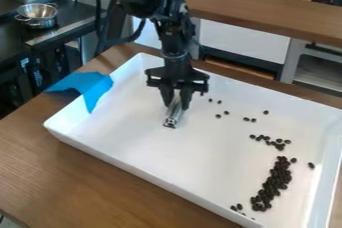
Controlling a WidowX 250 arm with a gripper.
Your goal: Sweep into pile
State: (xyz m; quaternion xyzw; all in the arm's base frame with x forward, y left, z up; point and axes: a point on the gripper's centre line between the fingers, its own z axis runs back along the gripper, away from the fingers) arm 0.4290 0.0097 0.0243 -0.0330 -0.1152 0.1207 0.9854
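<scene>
The hand (176,103) hangs down inside the white tray (137,127), its fingers clamped on a shiny metallic piece (172,117) that pokes out below them at a slant. Just right of the hand, a few loose beans (226,112) lie scattered on the tray floor, between it and the bigger groups. To its left, a blue cloth (95,86) hangs over the tray's edge, one part inside and the rest outside, over the bench (77,172). Further right and lower in view sits a small cluster of dark beans (279,142). Well apart from the hand, toward the tray's right end, a long, uneven heap of beans (272,184) stretches downward, with single ones beside it and a few more near the front wall. The tray's raised walls stand all round the hand and the beans. Beyond the hand, behind the tray, a wooden ledge (267,12) runs across above white panels (244,40). Far off to the upper left, a steel pot (38,14) with handles stands on a black counter (61,21).
</scene>
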